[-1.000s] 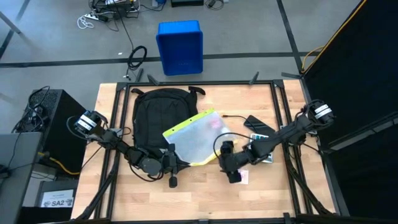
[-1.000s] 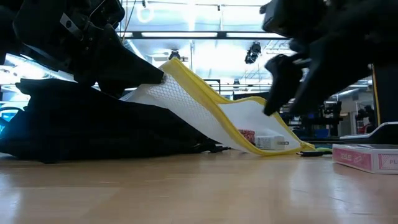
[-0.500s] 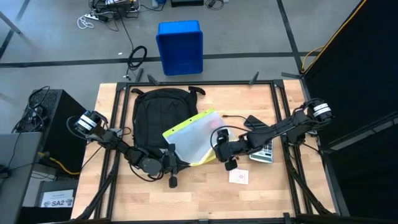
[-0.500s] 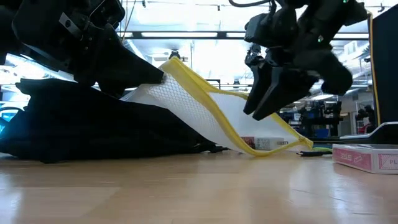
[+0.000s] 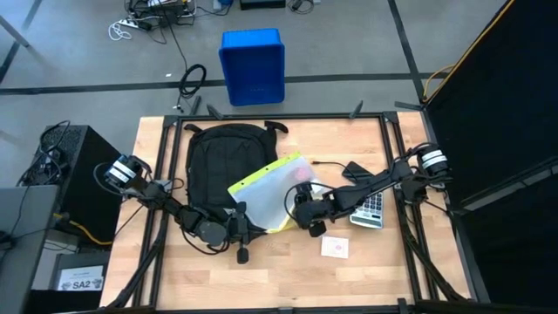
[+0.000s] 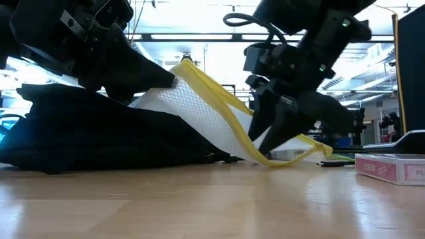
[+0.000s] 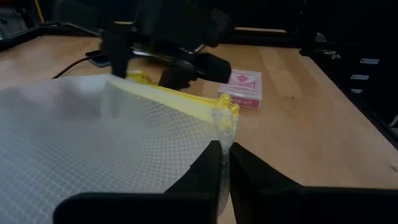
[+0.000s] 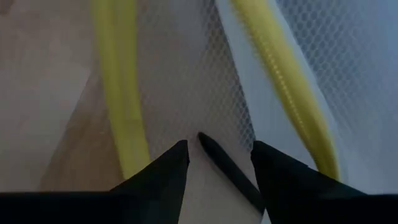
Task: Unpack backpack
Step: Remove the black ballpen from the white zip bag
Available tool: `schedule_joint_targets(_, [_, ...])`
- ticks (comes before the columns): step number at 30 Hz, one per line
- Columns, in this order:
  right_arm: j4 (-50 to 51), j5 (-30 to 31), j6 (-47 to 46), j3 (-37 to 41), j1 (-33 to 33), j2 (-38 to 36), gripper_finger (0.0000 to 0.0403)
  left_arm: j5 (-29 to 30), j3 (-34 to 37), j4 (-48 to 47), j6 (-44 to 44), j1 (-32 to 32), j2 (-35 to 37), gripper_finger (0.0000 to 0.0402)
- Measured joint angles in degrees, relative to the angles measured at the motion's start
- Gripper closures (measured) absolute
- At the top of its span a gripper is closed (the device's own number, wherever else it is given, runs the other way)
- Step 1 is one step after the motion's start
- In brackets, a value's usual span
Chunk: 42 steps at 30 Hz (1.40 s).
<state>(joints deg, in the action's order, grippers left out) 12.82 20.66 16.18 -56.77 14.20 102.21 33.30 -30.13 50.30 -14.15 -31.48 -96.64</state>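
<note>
Pouch mouth met right gripper.
Right gripper (image 5: pixel 307 215), fingers spread, nosed into the pouch (image 5: pixel 268 192) beside the backpack (image 5: pixel 218 166); left gripper (image 5: pixel 237 223) pinched its near corner.

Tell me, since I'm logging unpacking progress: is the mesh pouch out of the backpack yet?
Yes. The yellow-edged mesh pouch lies partly on the backpack, its far end on the table.

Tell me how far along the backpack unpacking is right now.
Partly done. A pink card box, a calculator and a phone already lie on the table. In hand: the left gripper is shut on a corner of the yellow-edged mesh pouch lying partly over the backpack, with the right gripper open at its mouth. The pouch's contents remain.
</note>
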Motion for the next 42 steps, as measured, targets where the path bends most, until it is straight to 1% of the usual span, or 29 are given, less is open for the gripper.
schedule_joint_targets(5, [5.9, -3.5, -0.3, -2.9, -2.2, 0.0, 0.0268, -1.0, 0.0, 0.0, 0.0, 0.0, 0.0, 0.0402])
schedule_joint_targets(9, [6.7, -4.9, 2.3, -3.1, -2.7, 0.0, 0.0274, -1.1, 0.0, 0.0, 0.1, 0.0, 0.0, 0.0402])
schedule_joint_targets(18, [6.0, -6.1, 4.5, -3.1, -4.9, 2.6, 0.0249, -1.1, 0.0, 0.0, 0.2, 0.0, 0.0, 0.0402])
schedule_joint_targets(23, [4.3, -8.1, 4.5, -3.3, -6.3, 4.7, 0.0255, -1.3, 0.0, 0.0, 0.1, 0.0, 0.0, 0.0402])
schedule_joint_targets(26, [3.7, -9.8, 4.5, -3.4, -7.1, 5.8, 0.027, -1.5, 0.0, -0.1, 0.0, 0.0, 0.0, 0.0402])
schedule_joint_targets(29, [3.9, -11.6, 4.3, -3.4, -7.8, 6.1, 0.0292, -1.5, 0.0, -0.1, 0.0, 0.0, 0.0, 0.0402])
schedule_joint_targets(32, [4.1, -11.8, 3.8, -3.3, -7.9, 6.1, 0.0327, -1.5, 0.0, -0.1, 0.0, 0.0, 0.0, 0.0402])
schedule_joint_targets(36, [4.7, -11.7, 3.6, -3.3, -7.9, 6.2, 0.0386, -1.5, 0.0, 0.0, 0.2, 0.0, 0.0, 0.0402])
schedule_joint_targets(37, [4.8, -12.0, 3.6, -3.3, -7.9, 6.2, 0.0394, -1.5, 0.0, 0.0, 0.2, 0.0, 0.0, 0.0402])
schedule_joint_targets(42, [4.9, -12.0, 3.8, -3.2, -7.0, 6.0, 0.0401, -1.5, 0.0, 0.0, 0.2, 0.0, 0.0, 0.0402])
